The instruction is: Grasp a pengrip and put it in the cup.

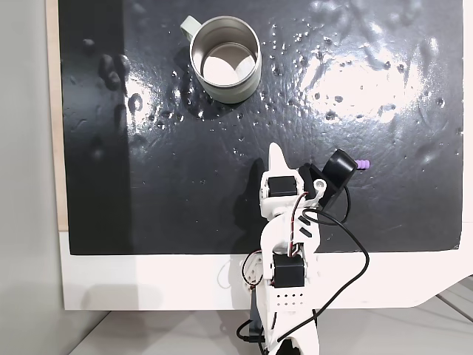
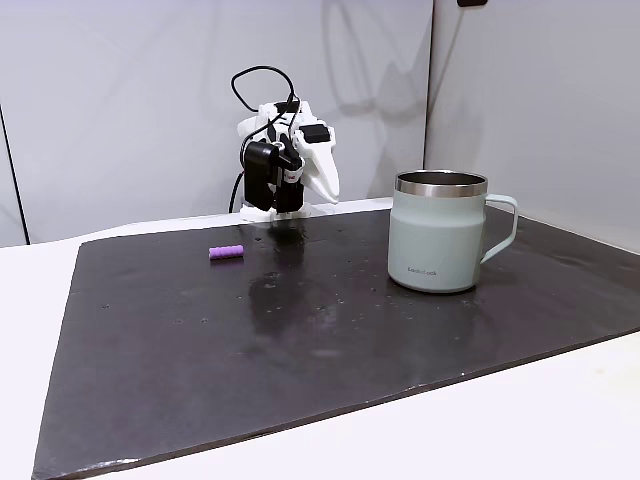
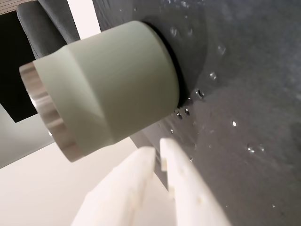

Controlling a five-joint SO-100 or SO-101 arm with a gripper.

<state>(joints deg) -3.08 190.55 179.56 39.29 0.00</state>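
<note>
Reaching the pengrip (image 1: pixel 362 164) well means swinging toward the right of a fixed view, where it lies on the dark mat (image 2: pixel 300 340) beside the arm. Jaws (image 3: pixel 157 149) nearly closed, empty. Cup (image 1: pixel 225 59) stands well apart, upper centre; nothing lies between.

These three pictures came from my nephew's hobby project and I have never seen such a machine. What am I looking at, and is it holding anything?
It is a small white robot arm on a table with a dark mat. One fixed view looks down from above, another from the side, and the wrist view rides on the arm. On the mat stand a pale green metal cup and a tiny purple pengrip, well apart. The hand looks shut and empty, pointing towards the cup.
</note>
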